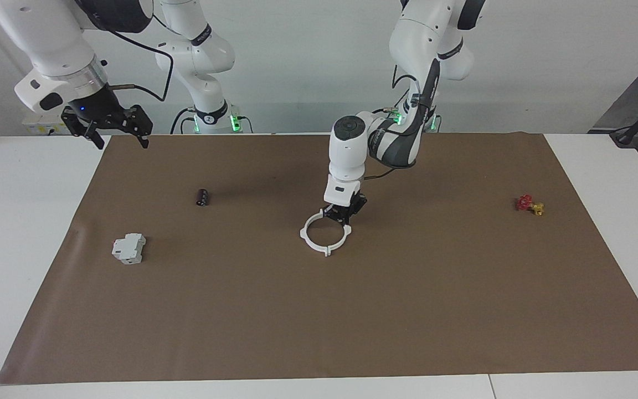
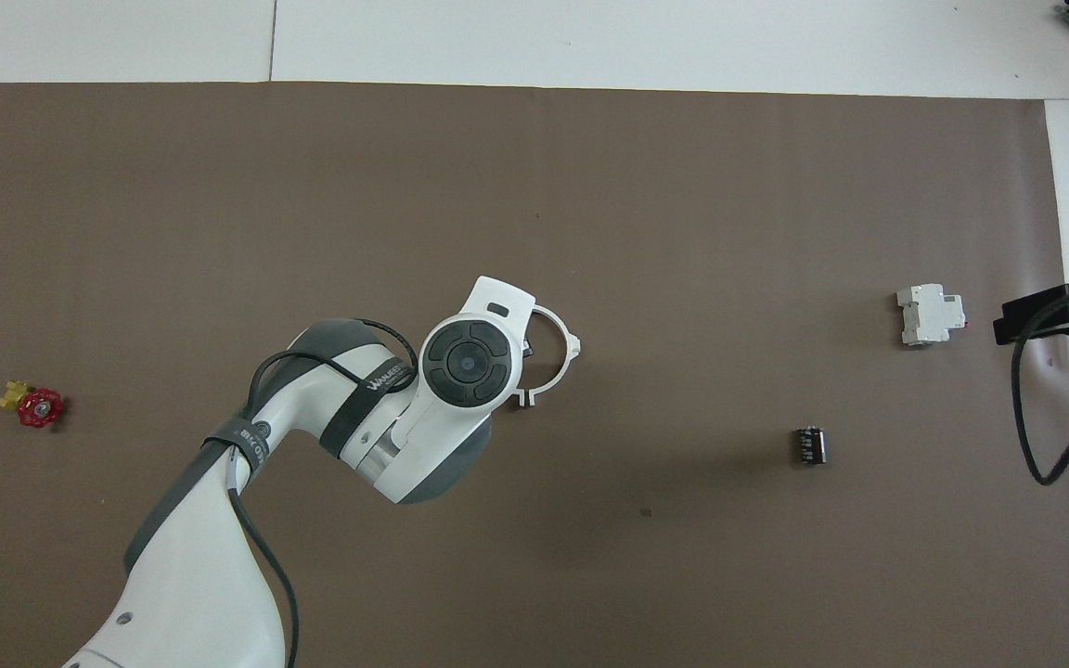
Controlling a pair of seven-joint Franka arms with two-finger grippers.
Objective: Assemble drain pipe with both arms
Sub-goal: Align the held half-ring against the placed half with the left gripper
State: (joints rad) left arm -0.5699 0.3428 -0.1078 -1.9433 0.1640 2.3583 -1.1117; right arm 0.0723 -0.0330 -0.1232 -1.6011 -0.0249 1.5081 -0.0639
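The drain pipe [image 1: 314,247] is a thin white ring with small tabs, at the middle of the brown mat. My left gripper [image 1: 341,217] points straight down and is shut on the part of the rim nearest the robots. In the overhead view the left wrist covers that gripper and half of the drain pipe [image 2: 573,348]. My right gripper [image 1: 122,141] waits open in the air over the mat's edge at the right arm's end, holding nothing. Only the right gripper's black tip [image 2: 1045,315] shows in the overhead view.
A grey-white box [image 1: 129,248] and a small black cylinder [image 1: 202,197] lie toward the right arm's end. A red-and-yellow valve [image 1: 529,205] lies toward the left arm's end. The brown mat [image 1: 407,310] covers most of the white table.
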